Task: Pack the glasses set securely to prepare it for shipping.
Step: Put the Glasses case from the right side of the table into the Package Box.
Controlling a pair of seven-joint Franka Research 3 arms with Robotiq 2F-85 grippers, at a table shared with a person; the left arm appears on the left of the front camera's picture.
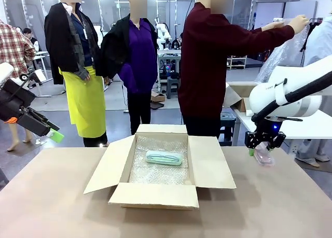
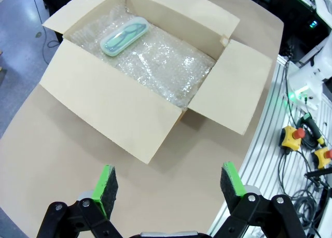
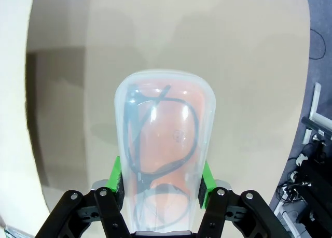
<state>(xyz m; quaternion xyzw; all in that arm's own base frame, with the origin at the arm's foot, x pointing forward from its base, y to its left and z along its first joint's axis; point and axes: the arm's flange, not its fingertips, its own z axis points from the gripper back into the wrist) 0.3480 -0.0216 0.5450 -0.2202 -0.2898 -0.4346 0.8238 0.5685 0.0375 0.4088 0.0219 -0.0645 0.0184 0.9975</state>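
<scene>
An open cardboard box (image 1: 155, 195) stood in the middle of the brown table (image 1: 52, 207), its four flaps spread outward. To the left of the box, out past its left flap and raised above table height, the left gripper (image 1: 53, 130) hung with its jaws spread wide and nothing between them. In the left wrist view, that gripper (image 2: 170, 178) looked down on the box (image 2: 119, 108) from its own corner.

To the right of the box, clear of the right flap and just above the tabletop, the right gripper (image 1: 261, 151) pointed downward with its fingers clamped on the translucent pink case (image 1: 263, 156). In the right wrist view, the green pads (image 3: 116, 176) pressed the two long sides of the pink case (image 3: 163, 144), and dark-framed glasses showed through its lid.

Inside the box, bubble wrap (image 2: 166, 67) lined the floor. The mint green case (image 1: 164, 157) lay flat on it toward the far wall, lengthwise across the box.

Beyond the box, at the far side, a person (image 1: 207, 67) in a dark red top stood turned to the right, both hands (image 1: 298, 23) raised and holding up a sheet of bubble wrap (image 1: 282, 51).
</scene>
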